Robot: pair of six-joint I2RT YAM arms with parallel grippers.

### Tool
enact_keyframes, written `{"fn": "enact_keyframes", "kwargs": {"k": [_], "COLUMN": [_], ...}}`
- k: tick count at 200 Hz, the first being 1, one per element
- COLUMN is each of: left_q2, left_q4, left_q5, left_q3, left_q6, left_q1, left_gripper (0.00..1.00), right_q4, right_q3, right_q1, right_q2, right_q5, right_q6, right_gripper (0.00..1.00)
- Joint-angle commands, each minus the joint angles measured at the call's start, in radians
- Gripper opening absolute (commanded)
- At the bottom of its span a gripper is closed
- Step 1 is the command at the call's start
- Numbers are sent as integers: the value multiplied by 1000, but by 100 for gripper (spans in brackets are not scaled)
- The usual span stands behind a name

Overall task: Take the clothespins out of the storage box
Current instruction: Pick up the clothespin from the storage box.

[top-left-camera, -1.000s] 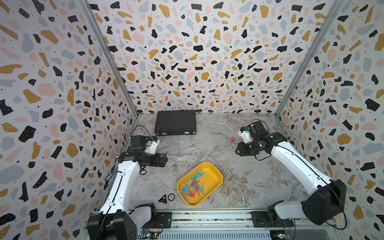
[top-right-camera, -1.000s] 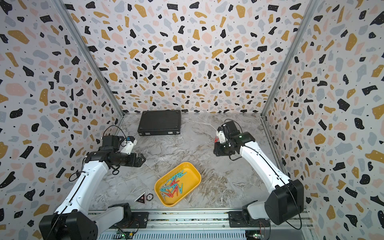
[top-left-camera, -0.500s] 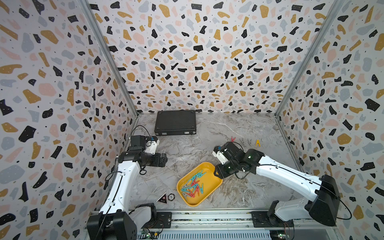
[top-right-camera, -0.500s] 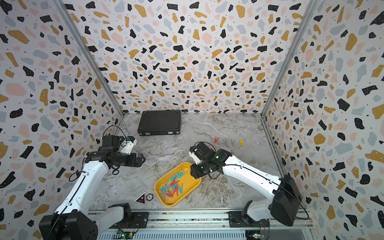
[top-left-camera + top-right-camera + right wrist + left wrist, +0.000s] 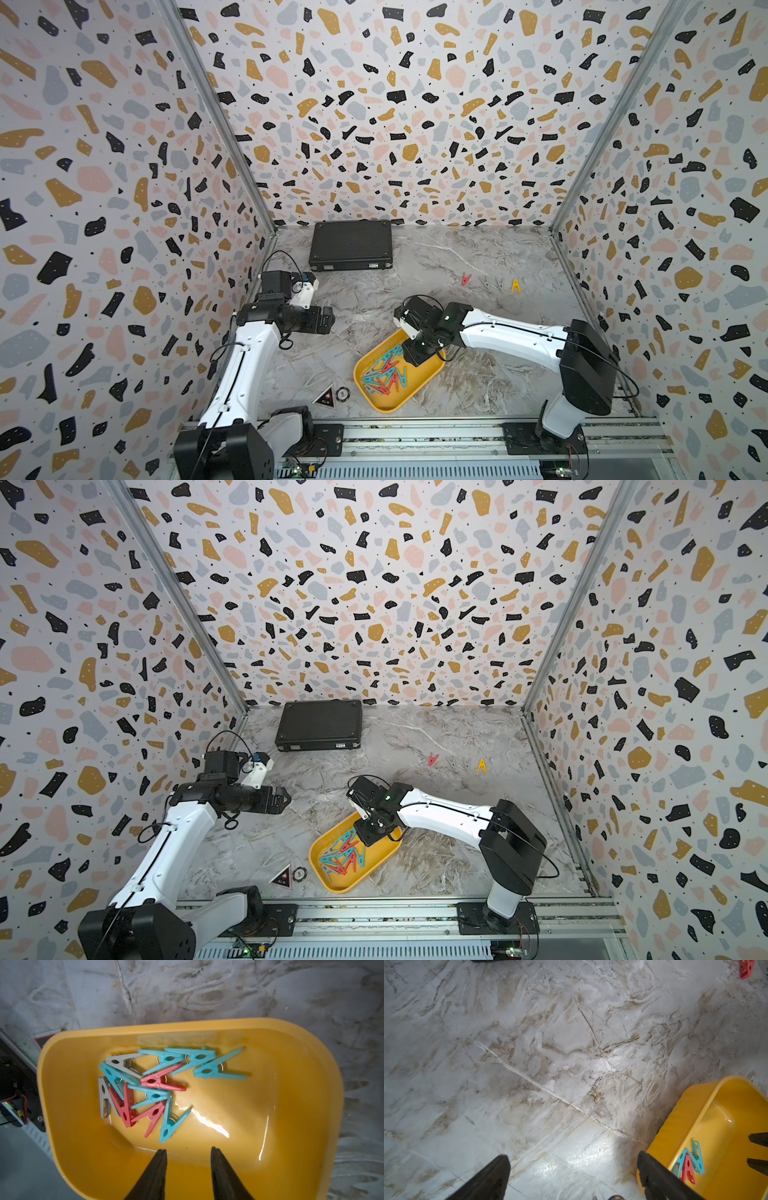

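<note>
The right tool [image 5: 415, 357] over the storage box [image 5: 384, 409], clothespins [image 5: 384, 374] inside
In both top views the left tool [image 5: 330, 320] hangs well apart from the storage box. Left wrist: left tool released, jaws wide, storage box beside one finger. Right wrist: right tool released, jaws partly apart and empty, teal, red and grey clothespins heaped just ahead of its tips

The grey-veined marble tabletop [image 5: 457, 257] carries the yellow storage box [image 5: 417, 384] directly under the right gripper [image 5: 188, 1149]. Beyond that gripper, toward the back wall and well apart from it, lie a red clothespin [image 5: 466, 279] and a yellow clothespin [image 5: 515, 285]. Past the left gripper [image 5: 572, 1154], at the back wall, sits a black case [image 5: 351, 245]. In front of it, near the front rail, lie a triangular sticker [image 5: 325, 397] and a round disc [image 5: 342, 392].
</note>
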Motion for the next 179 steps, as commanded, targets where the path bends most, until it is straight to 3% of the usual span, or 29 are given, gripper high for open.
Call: {"fn": "enact_keyframes", "kwargs": {"k": [1,32,87,179], "left_q2": [-2,-3,5,5], "left_q4": [15,16,14,15], "left_q5": [0,-1,4,0], "left_q3": [-2,-3,-3,-3], "left_q6": [11,11,13,13], "left_q1": [5,5,5,7], "left_gripper": [100,100,100,100], "right_q4": [-104,-160,-124,-42], "right_q3": [86,123,128,158], "right_q1": [0,-3,-3,-65], "right_q2": [48,111,148,190], "right_q5": [46,95,65,-28], "right_q6": [-180,-323,-515,-638], "right_gripper": [39,38,42,43]}}
